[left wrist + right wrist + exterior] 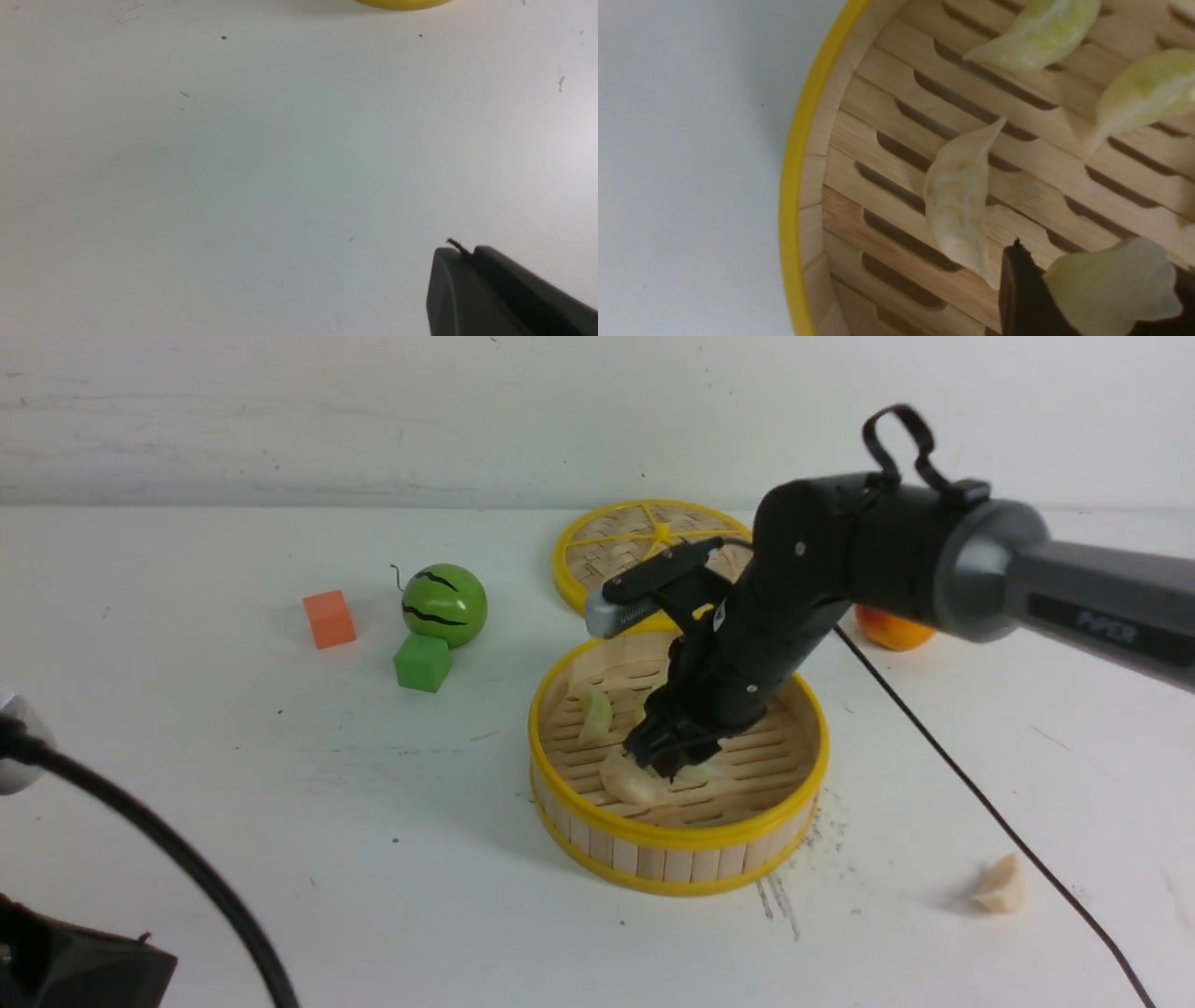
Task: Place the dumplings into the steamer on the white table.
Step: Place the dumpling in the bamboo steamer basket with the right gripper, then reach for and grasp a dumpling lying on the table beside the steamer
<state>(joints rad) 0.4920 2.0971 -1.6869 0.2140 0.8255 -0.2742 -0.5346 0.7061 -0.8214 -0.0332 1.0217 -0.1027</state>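
Note:
The steamer (677, 845) stands mid-table on the white table (280, 784). My right gripper (667, 761) reaches down into it, shut on a pale green dumpling (1111, 284) that sits between its dark fingers (1017, 289) just above the slatted floor. On that floor lie a cream-white dumpling (959, 200) and two pale green ones (1038, 37) (1143, 93). One more cream-white dumpling (999, 885) lies on the table, right of the steamer. My left gripper (460, 252) is shut and empty over bare table, with the steamer's yellow rim (402, 3) far off.
A flat woven disc with yellow spokes (644, 537) lies behind the steamer. Left of it are a toy watermelon (444, 605), an orange cube (329, 619) and a green cube (422, 662). An orange fruit (892, 630) sits behind my right arm. A black cable (980, 803) crosses the right side.

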